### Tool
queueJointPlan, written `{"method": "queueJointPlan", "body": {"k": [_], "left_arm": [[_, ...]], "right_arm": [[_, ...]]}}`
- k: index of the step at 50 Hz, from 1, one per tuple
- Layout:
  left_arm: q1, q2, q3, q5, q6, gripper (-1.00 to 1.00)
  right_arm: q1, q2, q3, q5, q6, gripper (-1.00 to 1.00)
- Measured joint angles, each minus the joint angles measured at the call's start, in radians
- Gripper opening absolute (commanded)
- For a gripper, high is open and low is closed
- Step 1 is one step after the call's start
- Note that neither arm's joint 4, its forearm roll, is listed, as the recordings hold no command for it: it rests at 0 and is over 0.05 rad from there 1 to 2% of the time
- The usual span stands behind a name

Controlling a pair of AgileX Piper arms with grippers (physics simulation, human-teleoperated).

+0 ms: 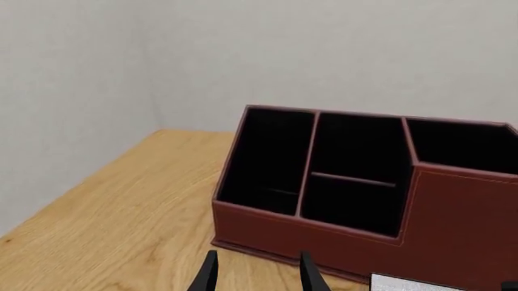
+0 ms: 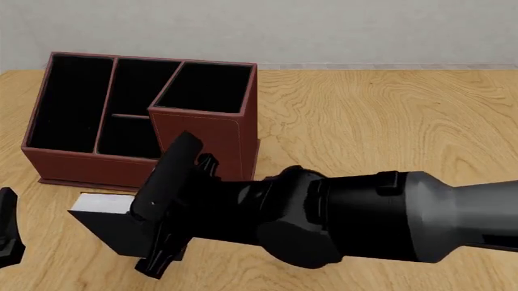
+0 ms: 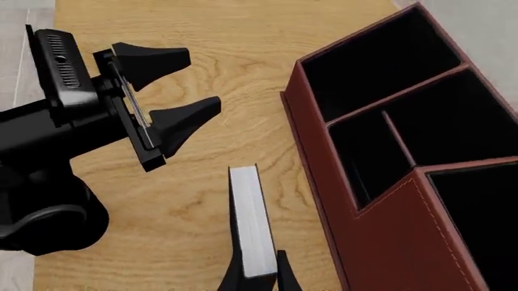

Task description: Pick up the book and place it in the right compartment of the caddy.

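Observation:
The black book (image 2: pixel 109 224) with white page edges (image 3: pixel 252 233) stands on its edge on the table, just in front of the reddish-brown caddy (image 2: pixel 81 160). My right gripper (image 3: pixel 257 276) reaches across from the right and is shut on the book, one finger against each cover. The caddy's tall right compartment (image 2: pixel 206 88) stands empty just behind the book. My left gripper (image 3: pixel 201 82) hangs open with nothing in it, to the left of the book and apart from it. In the left wrist view the left gripper's fingers (image 1: pixel 208 274) point at the caddy's front wall (image 1: pixel 324 233), with a corner of the book (image 1: pixel 413 284) beside them.
The wooden table (image 2: pixel 389 121) stretches to the right of the caddy. A pale wall (image 1: pixel 340 54) rises behind the caddy. My right arm (image 2: pixel 364 215) lies across the front of the table. The caddy's low sections (image 2: pixel 73 103) hold nothing.

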Motion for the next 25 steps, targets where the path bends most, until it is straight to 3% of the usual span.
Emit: {"method": "queueJointPlan", "body": {"k": [25], "left_arm": [[-0.017, 0.000, 0.000, -0.020, -0.004, 1.00]], "right_arm": [[-0.011, -0.121, 0.054, 0.032, 0.002, -1.00]]}}
